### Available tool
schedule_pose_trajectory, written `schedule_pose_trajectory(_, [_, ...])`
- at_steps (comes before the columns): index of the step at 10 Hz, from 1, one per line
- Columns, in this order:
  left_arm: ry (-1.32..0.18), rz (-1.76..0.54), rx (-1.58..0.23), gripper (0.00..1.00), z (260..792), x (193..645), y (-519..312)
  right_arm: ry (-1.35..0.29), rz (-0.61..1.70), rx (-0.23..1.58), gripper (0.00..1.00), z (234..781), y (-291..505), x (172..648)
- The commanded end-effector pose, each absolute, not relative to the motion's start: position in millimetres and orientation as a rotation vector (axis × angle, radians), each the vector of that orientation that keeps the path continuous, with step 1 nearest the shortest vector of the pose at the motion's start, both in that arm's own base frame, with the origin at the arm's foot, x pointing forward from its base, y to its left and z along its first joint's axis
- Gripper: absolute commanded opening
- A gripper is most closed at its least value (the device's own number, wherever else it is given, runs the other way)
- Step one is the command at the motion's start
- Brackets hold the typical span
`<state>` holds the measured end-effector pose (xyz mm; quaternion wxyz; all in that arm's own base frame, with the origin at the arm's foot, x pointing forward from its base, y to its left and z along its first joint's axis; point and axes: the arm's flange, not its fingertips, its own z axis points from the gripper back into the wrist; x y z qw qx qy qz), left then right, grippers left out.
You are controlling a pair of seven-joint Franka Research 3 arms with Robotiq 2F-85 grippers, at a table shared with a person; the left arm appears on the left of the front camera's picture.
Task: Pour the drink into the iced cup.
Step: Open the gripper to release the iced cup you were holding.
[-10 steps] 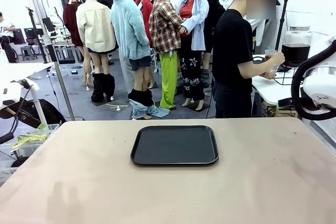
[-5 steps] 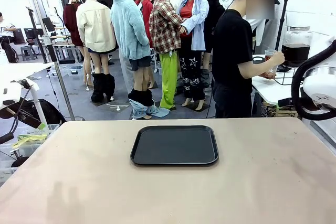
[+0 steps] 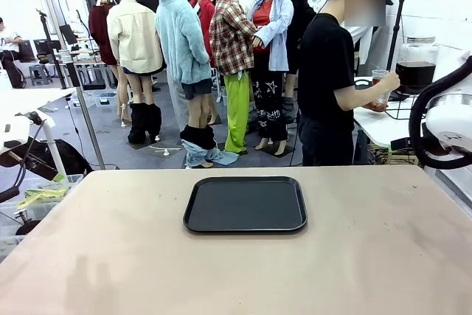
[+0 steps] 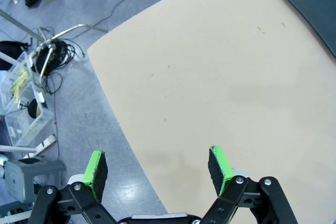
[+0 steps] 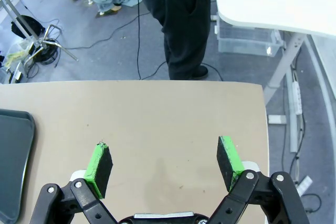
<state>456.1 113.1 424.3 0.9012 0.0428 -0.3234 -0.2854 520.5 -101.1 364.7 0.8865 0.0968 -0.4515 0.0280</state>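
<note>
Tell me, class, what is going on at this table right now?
Nothing is being poured yet. A black tray sits bare on the beige table. The person stands beyond the table, turned to a side counter, holding a clear cup near a jar of dark drink. The left pincer and right pincer both hang open over bare tabletop, holding nothing.

No legible text anywhere.
</note>
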Motion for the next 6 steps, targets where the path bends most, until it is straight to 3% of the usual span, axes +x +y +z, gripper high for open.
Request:
schedule_pose_trajectory(1, [-0.674,-0.589,0.096,1.0,425.4,455.4,113.3,-0.94,0.058,0.203,1.0,364.9,-101.2,520.5])
schedule_pose_trajectory(6, [-0.674,-0.589,0.096,1.0,425.4,455.4,113.3,-0.94,0.058,0.203,1.0,364.9,-101.2,520.5])
